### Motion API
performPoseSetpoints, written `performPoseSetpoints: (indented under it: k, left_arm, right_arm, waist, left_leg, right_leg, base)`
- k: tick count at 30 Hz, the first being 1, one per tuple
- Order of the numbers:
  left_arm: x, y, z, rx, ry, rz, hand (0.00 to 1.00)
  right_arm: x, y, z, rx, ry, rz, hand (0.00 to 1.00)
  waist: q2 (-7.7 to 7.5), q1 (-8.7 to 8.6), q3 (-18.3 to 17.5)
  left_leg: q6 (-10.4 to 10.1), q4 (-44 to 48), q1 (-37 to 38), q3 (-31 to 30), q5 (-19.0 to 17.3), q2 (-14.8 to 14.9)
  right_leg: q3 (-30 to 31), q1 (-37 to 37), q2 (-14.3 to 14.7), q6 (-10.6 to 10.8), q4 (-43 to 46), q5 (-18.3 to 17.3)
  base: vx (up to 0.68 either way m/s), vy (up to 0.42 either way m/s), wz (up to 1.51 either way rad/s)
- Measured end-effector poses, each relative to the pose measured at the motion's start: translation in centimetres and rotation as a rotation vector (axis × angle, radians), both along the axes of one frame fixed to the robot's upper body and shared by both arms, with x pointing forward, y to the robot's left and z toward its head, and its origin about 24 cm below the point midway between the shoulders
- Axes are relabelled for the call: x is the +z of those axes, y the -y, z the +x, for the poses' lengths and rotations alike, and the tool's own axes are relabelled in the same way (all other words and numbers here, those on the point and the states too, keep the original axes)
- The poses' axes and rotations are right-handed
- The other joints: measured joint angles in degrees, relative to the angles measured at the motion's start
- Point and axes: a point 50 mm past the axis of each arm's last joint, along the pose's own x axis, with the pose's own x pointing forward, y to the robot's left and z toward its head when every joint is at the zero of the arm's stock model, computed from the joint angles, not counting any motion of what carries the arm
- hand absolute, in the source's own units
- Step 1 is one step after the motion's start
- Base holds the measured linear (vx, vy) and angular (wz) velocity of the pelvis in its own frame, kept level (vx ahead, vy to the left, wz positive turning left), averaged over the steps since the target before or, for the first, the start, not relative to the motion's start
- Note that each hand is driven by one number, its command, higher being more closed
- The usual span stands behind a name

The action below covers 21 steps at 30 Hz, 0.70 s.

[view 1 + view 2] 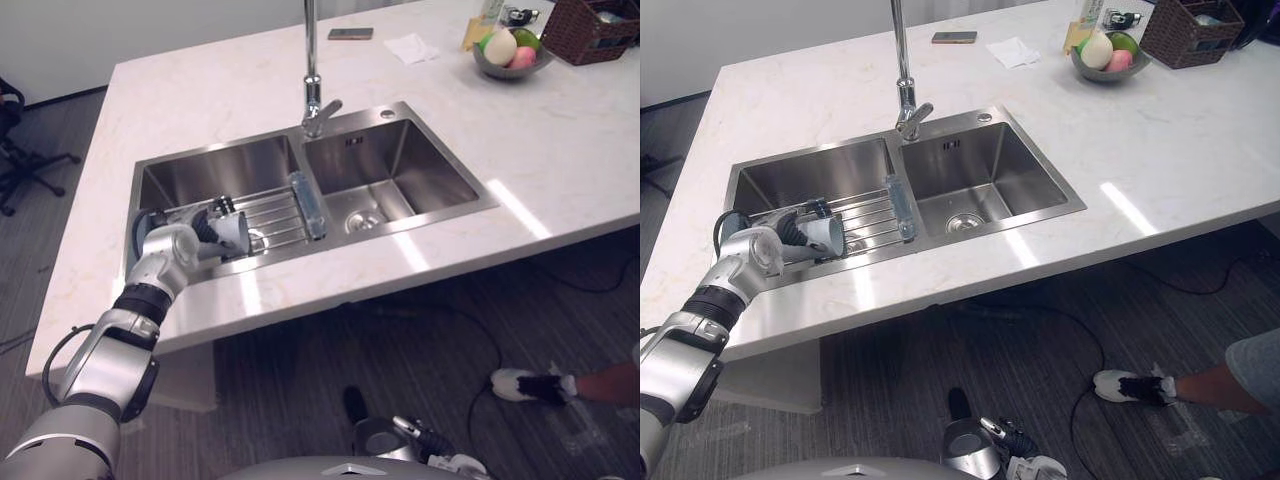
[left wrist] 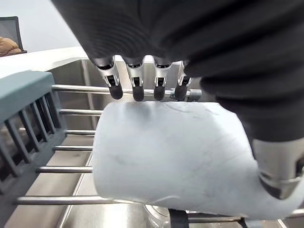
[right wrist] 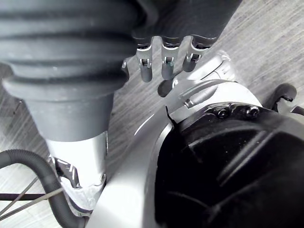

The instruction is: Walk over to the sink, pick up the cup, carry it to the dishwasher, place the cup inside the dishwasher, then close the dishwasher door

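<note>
One pale matte cup [image 2: 171, 161], sideways at the open left hand [image 2: 190, 38]

**My left arm** [image 1: 120, 345]: rounded, smooth silver-grey shells, parted by black bands at the joints.

**My left hand** [image 1: 208, 228]: the back and wrist lie under a matt dark ribbed cover [image 2: 199, 42], folded in close ridges. Beside it runs a row of slim silver fingers [image 2: 136, 78], each ending in a dark rounded tip. The broad silver thumb [image 2: 279, 166] has a dark end.

**My right hand** [image 3: 164, 61]: a thick-ringed dark wrist cover [image 3: 61, 52], and the same silver fingers with dark tips, built of small slotted metal links.
</note>
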Motion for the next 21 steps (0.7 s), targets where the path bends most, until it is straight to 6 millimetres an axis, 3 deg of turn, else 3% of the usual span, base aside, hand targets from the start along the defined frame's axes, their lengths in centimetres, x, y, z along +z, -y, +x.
performPoseSetpoints:
  k: [21]
  left_arm:
    - [-1.6, -1.3, -0.6, 0.061, -0.055, 0.026, 0.0]
  right_arm:
    - [0.0, 0.1, 0.0, 0.003, -0.002, -0.005, 0.0]
  waist:
    - [0.24, -0.17, 0.16]
  left_leg:
    - [-0.18, 0.02, -0.45, 0.22, -0.12, 0.11]
  right_leg:
    - [0.22, -0.58, 0.19, 0.0, -0.34, -0.02]
  base:
    - [-0.03, -0.017, -0.01]
